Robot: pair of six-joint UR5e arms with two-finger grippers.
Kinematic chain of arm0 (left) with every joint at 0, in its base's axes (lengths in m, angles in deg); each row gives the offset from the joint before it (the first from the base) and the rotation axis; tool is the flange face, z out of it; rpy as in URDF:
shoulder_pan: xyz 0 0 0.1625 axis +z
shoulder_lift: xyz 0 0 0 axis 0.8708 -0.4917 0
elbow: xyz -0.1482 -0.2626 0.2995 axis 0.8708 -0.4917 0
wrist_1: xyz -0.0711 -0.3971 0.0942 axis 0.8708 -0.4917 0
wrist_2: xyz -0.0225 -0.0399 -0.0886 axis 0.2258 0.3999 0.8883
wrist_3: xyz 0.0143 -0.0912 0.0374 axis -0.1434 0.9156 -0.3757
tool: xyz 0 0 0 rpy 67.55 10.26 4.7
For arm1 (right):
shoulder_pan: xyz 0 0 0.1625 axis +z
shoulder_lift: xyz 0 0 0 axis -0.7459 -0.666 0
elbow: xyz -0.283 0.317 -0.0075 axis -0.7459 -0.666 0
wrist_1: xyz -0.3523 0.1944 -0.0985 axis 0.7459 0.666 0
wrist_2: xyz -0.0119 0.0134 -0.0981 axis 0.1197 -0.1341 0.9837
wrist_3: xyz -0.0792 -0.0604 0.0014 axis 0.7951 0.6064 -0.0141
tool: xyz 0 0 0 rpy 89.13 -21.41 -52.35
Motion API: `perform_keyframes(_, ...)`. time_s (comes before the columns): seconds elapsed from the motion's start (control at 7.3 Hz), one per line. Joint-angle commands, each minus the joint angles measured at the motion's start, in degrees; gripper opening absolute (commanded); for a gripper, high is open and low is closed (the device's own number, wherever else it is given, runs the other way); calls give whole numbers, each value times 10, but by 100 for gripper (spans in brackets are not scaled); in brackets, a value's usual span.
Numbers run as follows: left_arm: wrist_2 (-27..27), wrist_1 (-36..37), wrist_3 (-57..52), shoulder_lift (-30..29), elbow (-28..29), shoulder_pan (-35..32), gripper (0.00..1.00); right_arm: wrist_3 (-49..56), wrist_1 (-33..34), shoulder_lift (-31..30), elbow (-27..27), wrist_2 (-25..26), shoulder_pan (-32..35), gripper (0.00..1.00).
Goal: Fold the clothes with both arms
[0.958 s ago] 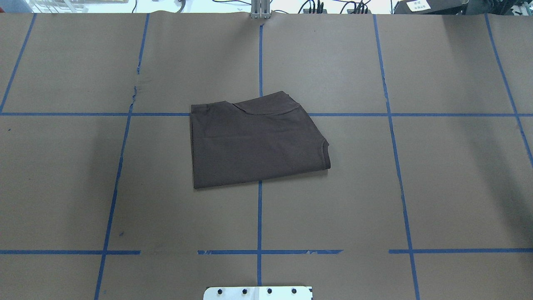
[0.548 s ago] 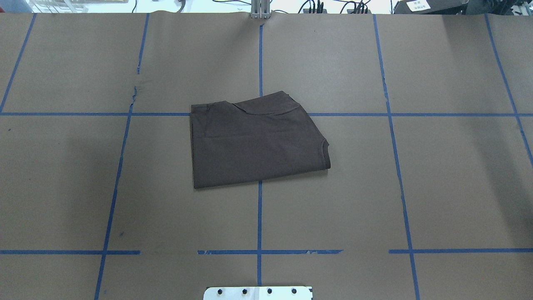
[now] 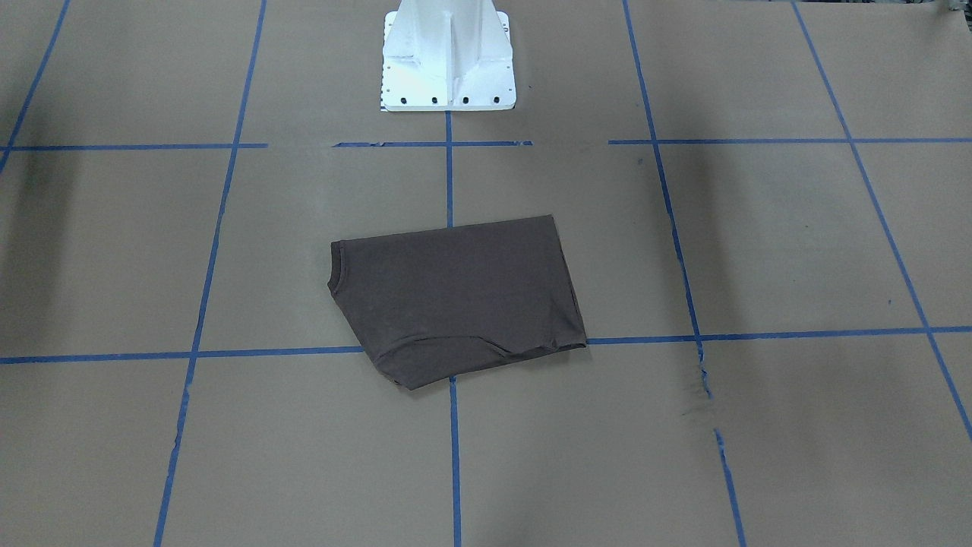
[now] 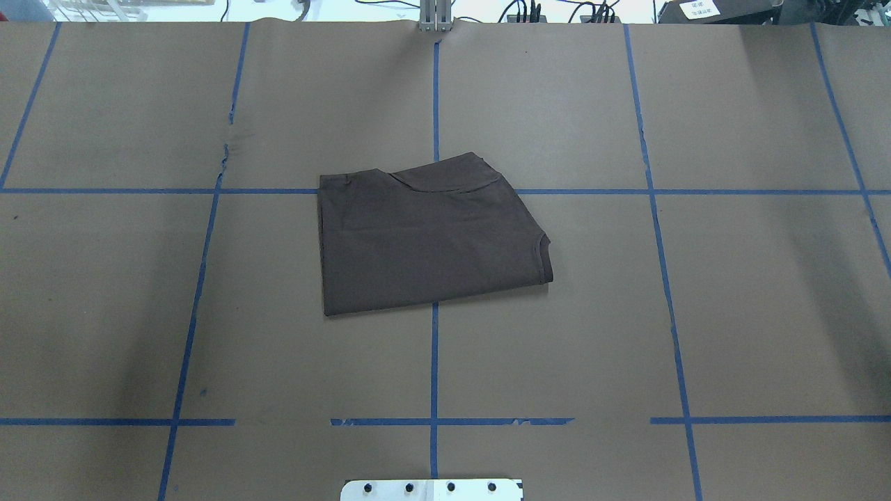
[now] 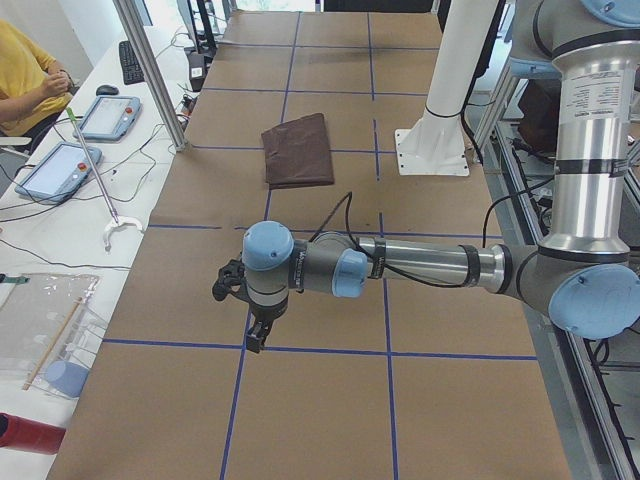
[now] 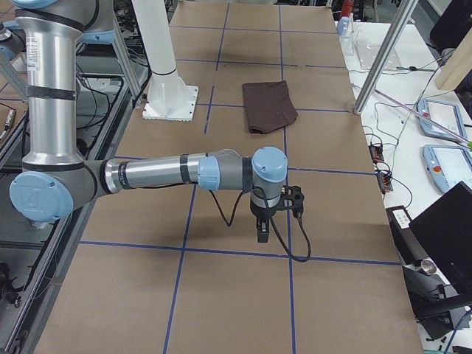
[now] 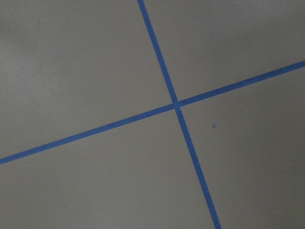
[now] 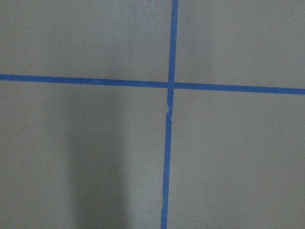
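Note:
The dark brown T-shirt (image 4: 424, 236) lies folded into an uneven shape with a slanted side at the middle of the table, flat on the brown paper. It also shows in the front view (image 3: 456, 292), the left side view (image 5: 297, 150) and the right side view (image 6: 269, 105). Neither arm is over it. My left gripper (image 5: 255, 335) hangs well above the table end on my left, far from the shirt. My right gripper (image 6: 262, 232) hangs well above the opposite end. I cannot tell whether either is open or shut. Both wrist views show only paper and blue tape.
The table is covered in brown paper (image 4: 696, 313) with a grid of blue tape (image 4: 434, 362). The white base block (image 3: 448, 53) stands at my edge. A person and tablets (image 5: 105, 115) are at the far side bench, and a metal post (image 6: 380, 55) stands by the table edge.
The folded shirt has not moved. Only the faint shadow on the left of the table has shifted a little.

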Motion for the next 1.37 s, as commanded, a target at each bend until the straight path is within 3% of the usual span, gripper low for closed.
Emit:
perform_keyframes(0.0, -8, 31, -3, -1, -14, 5, 100, -1, -2, -1, -8, -1, -17, 100)
perform_keyframes(0.27, -25, 173, -2, -30, -23, 24, 100, -1, -2, -1, -8, -4, -19, 100)
perform_keyframes(1.23, -20, 171, -4, -22, -30, 25, 100, -6, -3, -9, 2, -26, -36, 100)
